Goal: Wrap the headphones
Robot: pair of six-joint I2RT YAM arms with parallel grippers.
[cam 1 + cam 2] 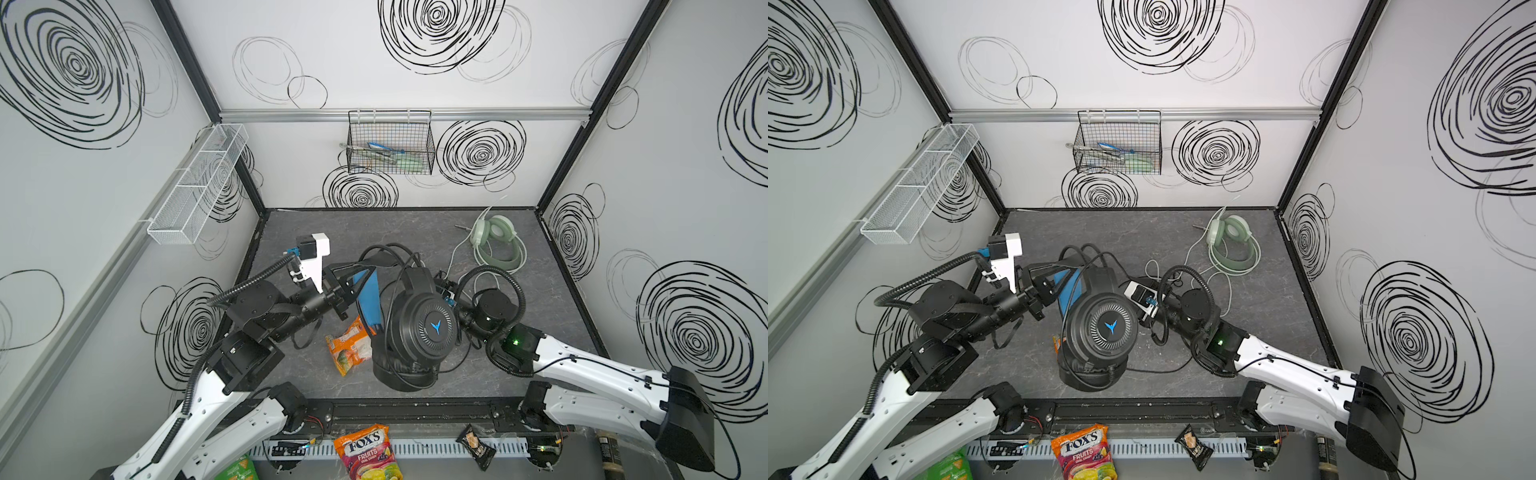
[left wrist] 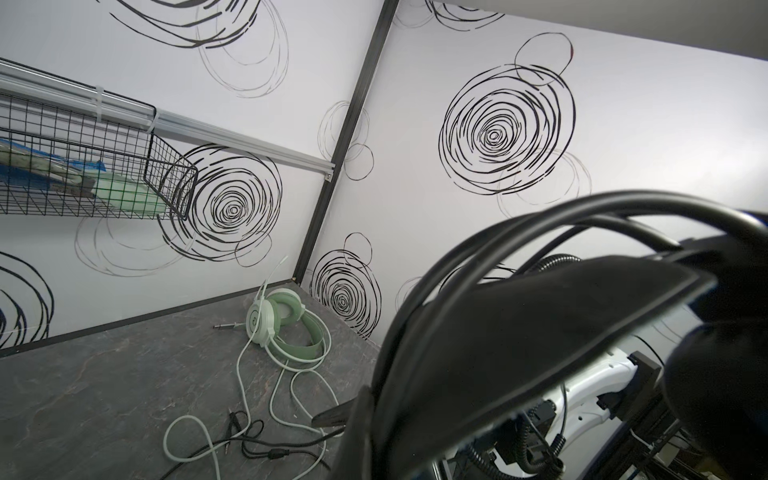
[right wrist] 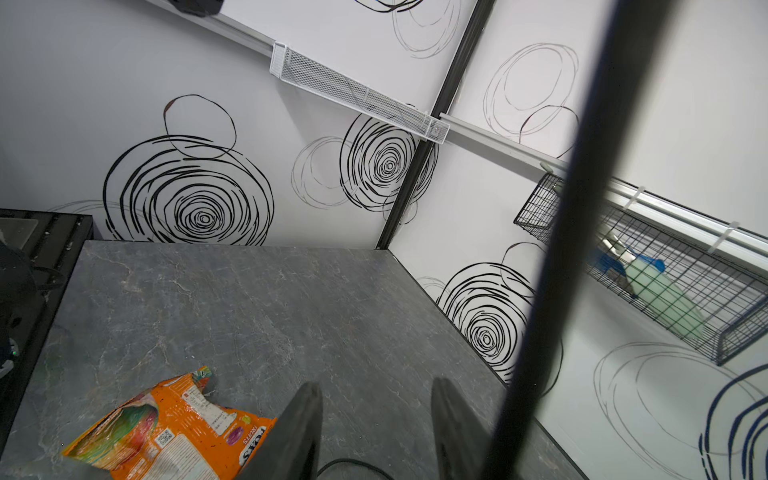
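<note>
The black headphones (image 1: 432,328) hang tilted above the table, blue-lined headband (image 1: 368,286) upward, lower ear cup (image 1: 403,372) clear of the table. My left gripper (image 1: 347,286) is shut on the headband; in the left wrist view one finger (image 2: 332,415) shows beside the black band (image 2: 519,332). Black cable loops (image 1: 390,253) drape over the band. My right gripper (image 3: 376,384) is open and holds nothing, with a blurred black cable (image 3: 573,249) close beside it; the ear cup hides it in both top views. The mint-green headphones (image 1: 496,241) lie at the back right, their whitish cable (image 2: 286,386) trailing.
An orange candy bag (image 1: 349,349) lies on the table left of the black ear cup. A black wire basket (image 1: 390,143) hangs on the back wall and a white mesh basket (image 1: 199,183) on the left wall. Snack packets (image 1: 368,451) lie beyond the front rail.
</note>
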